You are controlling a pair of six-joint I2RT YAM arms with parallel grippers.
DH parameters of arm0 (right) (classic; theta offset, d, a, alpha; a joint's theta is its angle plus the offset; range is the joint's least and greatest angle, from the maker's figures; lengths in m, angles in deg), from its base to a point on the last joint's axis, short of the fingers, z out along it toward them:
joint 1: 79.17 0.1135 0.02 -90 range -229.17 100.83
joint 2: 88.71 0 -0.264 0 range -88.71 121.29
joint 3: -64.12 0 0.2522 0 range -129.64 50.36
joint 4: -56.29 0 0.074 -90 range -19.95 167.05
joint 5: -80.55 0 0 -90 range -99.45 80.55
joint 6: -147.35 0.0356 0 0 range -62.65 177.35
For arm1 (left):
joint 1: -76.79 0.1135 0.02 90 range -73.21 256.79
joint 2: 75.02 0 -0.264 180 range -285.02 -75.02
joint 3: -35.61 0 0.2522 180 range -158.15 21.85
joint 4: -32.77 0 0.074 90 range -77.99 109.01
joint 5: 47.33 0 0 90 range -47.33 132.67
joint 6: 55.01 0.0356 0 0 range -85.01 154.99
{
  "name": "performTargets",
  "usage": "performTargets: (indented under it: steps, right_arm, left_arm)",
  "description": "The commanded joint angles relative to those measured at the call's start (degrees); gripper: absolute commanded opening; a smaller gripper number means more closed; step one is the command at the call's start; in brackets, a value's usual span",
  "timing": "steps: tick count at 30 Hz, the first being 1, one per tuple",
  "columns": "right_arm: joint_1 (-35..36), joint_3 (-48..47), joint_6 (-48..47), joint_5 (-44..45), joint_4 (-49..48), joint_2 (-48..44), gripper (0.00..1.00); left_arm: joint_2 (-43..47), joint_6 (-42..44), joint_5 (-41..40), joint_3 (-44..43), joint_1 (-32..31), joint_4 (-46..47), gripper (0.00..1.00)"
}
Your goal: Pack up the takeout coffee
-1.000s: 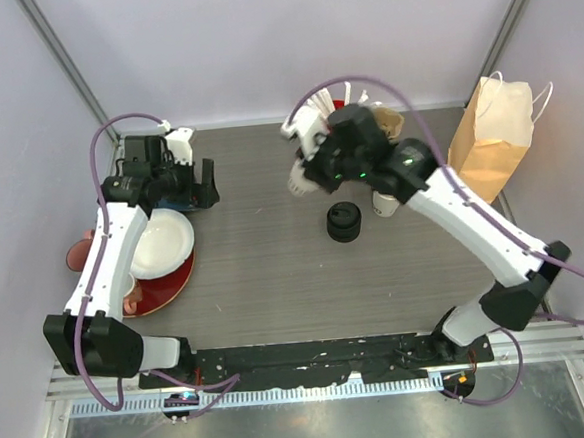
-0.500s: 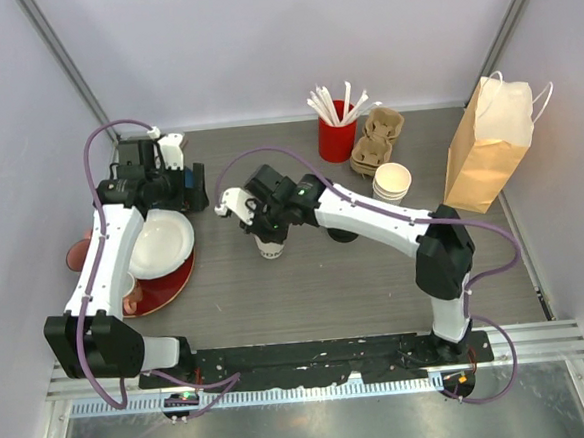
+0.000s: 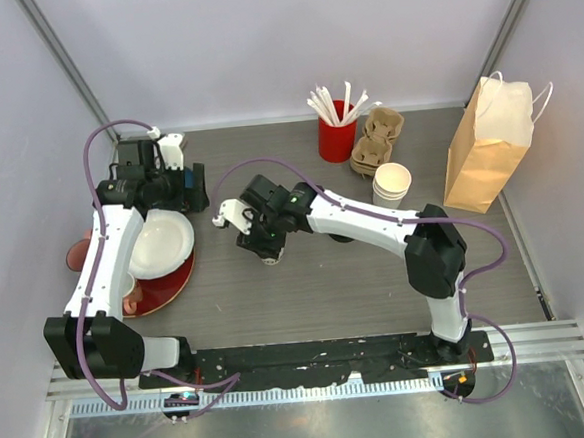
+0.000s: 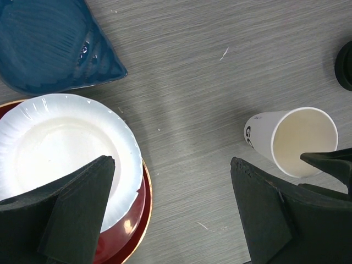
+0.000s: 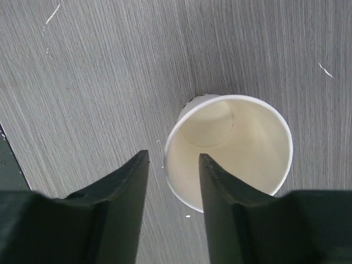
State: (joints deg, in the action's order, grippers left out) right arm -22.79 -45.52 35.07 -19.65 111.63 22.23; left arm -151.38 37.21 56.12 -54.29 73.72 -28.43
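The cup [image 5: 228,151] stands upright on the tabletop, a little left of the middle and well apart from the bag [image 3: 483,160] at the right edge. It is a white paper cup with dark print on its side. It is empty and has no lid on it.

The right tool [image 5: 174,155] hangs over it, partly open. One finger is outside the near wall and the other is inside the mouth, so the rim sits in the gap with space showing on both sides. It has hold of nothing.

The left tool [image 4: 171,161] is spread wide over the plates [image 4: 60,148] at the left edge, also holding nothing.

The cup looks very light, thin-walled and easy to crush or tip. A hard squeeze at mid-height would likely make it oval, and a nudge could slide it on the smooth tabletop. The rolled rim is its stiffest part, so a pinch across the wall at the rim, or a gentle hold around the body just under it, seems safest. A lid would probably have to be pressed on evenly, with the cup steadied from below.
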Motion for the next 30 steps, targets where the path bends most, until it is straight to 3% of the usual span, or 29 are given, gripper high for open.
performTargets:
  steps: [1, 5, 6, 10, 13, 20, 25, 30]
  right_arm:
    - [0.0, -1.9, 1.6, 0.4, -2.2, -6.1, 0.52]
    - [-2.8, -1.0, 6.1, 8.7, -4.1, -14.9, 0.65]
    - [-6.8, -0.7, 9.1, 9.9, -4.0, -16.3, 0.66]
    - [-20.2, 4.4, 16.8, 17.8, -0.5, -21.1, 0.6]
    - [-27.4, 7.4, 18.4, 24.5, 4.1, -22.4, 0.6]
    - [-34.4, 9.1, 17.4, 20.7, 6.0, -21.7, 0.68]
    - [-35.5, 6.5, 16.0, 17.0, 7.4, -16.4, 0.64]
    - [-36.4, 4.6, 15.6, 19.1, 9.0, -12.4, 0.45]
  left_arm:
    - [1.6, 0.9, 1.9, 0.0, 0.3, 0.1, 0.91]
    - [1.7, 0.6, 3.7, 0.3, 0.3, -0.2, 0.91]
    - [1.7, 0.5, 4.0, 0.2, 0.3, -0.2, 0.91]
    - [1.8, -0.1, 5.7, 0.6, 0.3, -0.3, 0.91]
    - [1.7, -0.4, 6.4, 0.4, 0.3, -0.6, 0.89]
    - [1.6, -1.1, 7.5, 0.8, 0.2, -0.2, 0.88]
    - [2.4, -0.7, 7.4, 1.3, 0.2, -0.1, 0.88]
    - [3.1, -0.5, 7.2, 1.4, 0.2, -0.1, 0.88]
